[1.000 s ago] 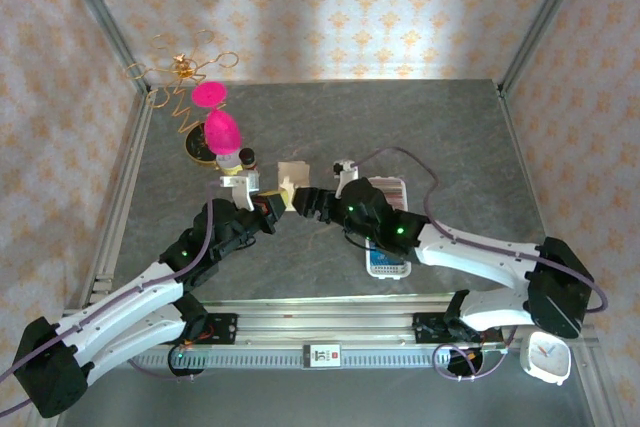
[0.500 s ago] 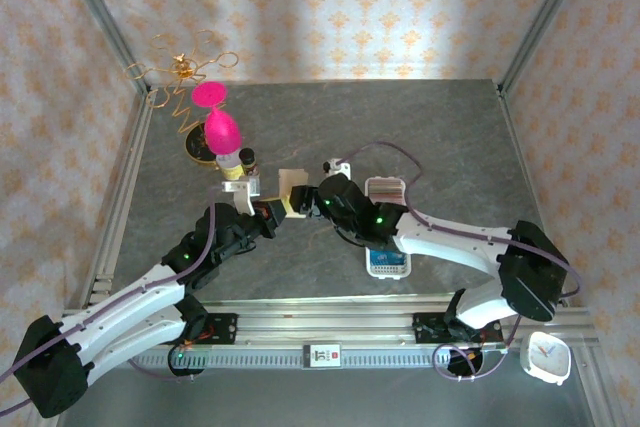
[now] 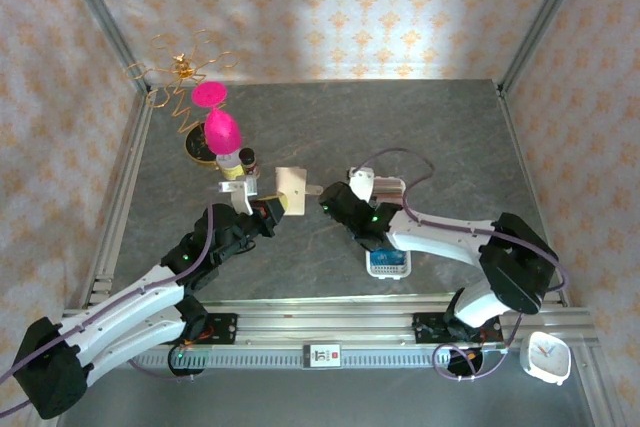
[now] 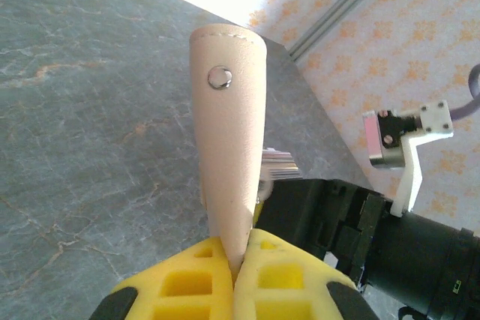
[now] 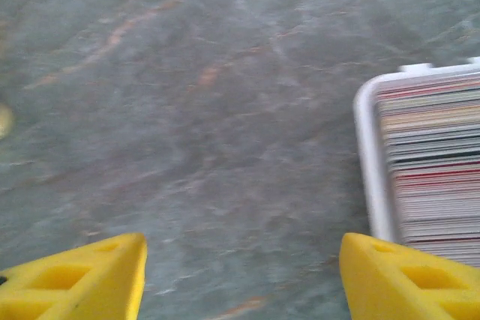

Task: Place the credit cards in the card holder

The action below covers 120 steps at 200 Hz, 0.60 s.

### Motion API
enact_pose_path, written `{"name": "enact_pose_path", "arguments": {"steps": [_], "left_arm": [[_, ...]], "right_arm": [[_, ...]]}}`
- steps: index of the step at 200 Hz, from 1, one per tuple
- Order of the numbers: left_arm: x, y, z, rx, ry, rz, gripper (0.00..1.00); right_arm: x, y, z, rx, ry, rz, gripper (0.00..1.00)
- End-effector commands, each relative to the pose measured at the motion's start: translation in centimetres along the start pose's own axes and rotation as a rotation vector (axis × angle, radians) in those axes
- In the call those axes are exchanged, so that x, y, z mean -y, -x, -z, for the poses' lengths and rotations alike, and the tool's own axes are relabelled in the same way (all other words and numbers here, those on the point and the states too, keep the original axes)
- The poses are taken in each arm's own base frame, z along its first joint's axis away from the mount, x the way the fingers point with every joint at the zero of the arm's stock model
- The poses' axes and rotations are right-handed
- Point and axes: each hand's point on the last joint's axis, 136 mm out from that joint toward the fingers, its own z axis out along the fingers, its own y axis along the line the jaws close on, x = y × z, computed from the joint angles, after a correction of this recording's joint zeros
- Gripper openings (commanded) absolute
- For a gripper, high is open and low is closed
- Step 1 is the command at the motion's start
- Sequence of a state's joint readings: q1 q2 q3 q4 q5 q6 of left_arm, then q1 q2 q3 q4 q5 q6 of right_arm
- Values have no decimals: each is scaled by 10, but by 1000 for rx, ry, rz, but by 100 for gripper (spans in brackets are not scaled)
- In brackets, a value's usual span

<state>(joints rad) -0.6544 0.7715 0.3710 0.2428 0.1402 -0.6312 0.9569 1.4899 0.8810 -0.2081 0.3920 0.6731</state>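
Left gripper [image 4: 238, 251] clamps card holder [image 4: 229, 125] aloft, presumably for loading; right gripper [image 5: 240, 264] gapes empty beside white tray [image 5: 366, 177] of credit cards [image 5: 435, 162].

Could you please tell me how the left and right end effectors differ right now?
The left end effector is shut, the right end effector open. The left one grips the tan leather card holder; the right one holds nothing, beside the white plastic tray of cards. Both have yellow fingers.
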Motion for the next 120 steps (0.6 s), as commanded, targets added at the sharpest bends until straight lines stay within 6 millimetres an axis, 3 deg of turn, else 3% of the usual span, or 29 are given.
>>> {"name": "enact_pose_path", "arguments": {"steps": [1,16,28,40,65,85,120], "left_arm": [[3,10,4,45,-5,16,0],[4,9,7,45,-18,30,0],[6,8,9,48,-35,44,0],[6,7,10,48,-44,63,0],[8,0,11,30,-73,93,0],[14,-1,12,17,-115,119,0],[26,0,13,1,-165,160,0]], "right_arm": [[-11,15,26,50,126,-26,68],[-44,21,52,55,393,-49,68],[-58,25,73,68,544,-65,66],[-65,31,91,84,641,-89,56],[-73,39,109,84,734,-160,53],[-79,37,111,72,777,-176,54],[-72,31,81,26,601,-178,47]]}}
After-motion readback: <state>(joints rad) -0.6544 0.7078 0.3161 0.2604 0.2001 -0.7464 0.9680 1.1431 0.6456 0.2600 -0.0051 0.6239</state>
